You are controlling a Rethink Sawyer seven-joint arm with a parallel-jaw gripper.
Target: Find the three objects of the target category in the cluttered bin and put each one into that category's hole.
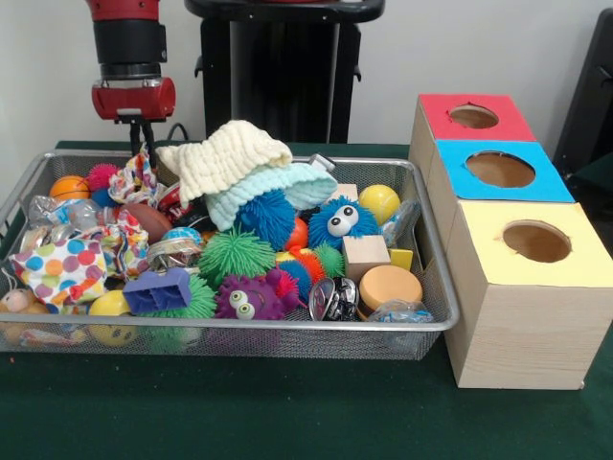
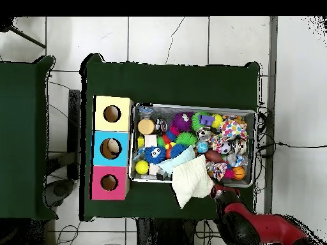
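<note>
Front camera low and close, overhead straight down; both share the bin [image 1: 230, 331]

The cream knitted cloth [image 1: 226, 153] covers toys beneath it — the gripper [image 1: 144, 144] tips vanish behind the clutter.

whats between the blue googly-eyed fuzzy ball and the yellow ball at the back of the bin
In the front view, a pale wooden block peeks up between the blue fuzzy ball and the yellow ball, mostly hidden behind the fuzzy ball. The overhead view doesn't resolve it.

Sawyer arm [image 1: 127, 38]: red shell with a black cylindrical band, red wrist block below, thin dark gripper [image 1: 141, 134] stem, black cable looping at 3 o'clock.
</note>
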